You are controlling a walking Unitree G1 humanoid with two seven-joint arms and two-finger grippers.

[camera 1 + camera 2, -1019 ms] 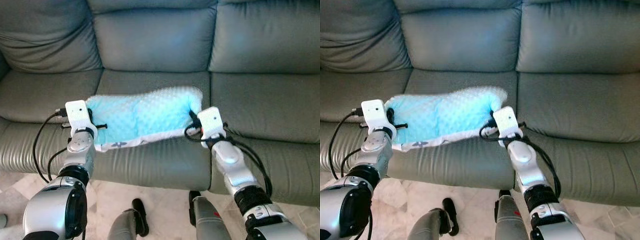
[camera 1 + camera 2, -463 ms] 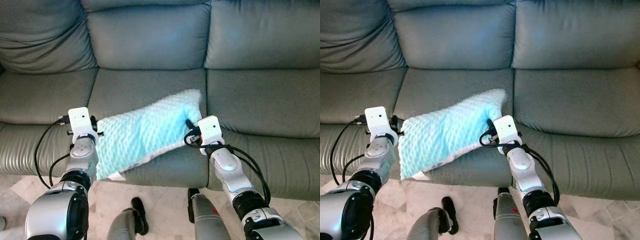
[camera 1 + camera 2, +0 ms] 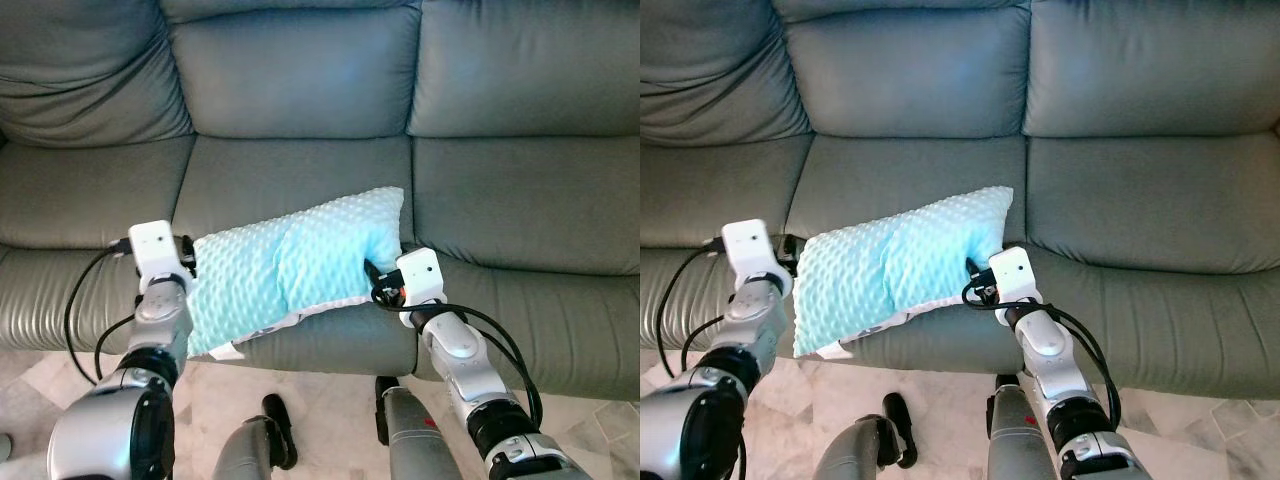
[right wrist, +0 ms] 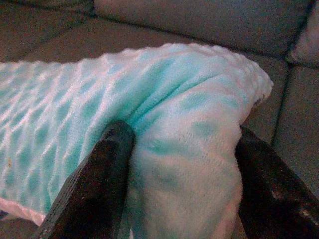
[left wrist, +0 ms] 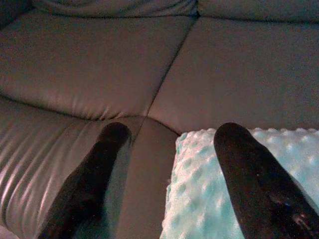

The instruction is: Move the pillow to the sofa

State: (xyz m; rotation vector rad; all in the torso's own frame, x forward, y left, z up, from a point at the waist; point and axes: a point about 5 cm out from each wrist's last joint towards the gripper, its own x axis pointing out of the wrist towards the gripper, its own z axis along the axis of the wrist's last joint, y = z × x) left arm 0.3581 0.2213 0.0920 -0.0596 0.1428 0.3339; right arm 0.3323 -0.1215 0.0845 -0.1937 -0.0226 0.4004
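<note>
Left eye view: pillow (image 3: 290,275) lies on sofa (image 3: 300,180) middle seat, near front edge. Right end effector (image 4: 174,174) clamped on its right end. Left end effector (image 5: 169,164) spread apart, let go. Task almost done; right must release.

A pillow (image 3: 290,270) lies on the middle seat cushion of a sofa (image 3: 300,90), near the front edge, with its left end hanging over that edge. The left gripper (image 5: 167,164) sits at the pillow's left end. The right gripper (image 4: 179,174) sits at its right end, one finger on each side.
</note>
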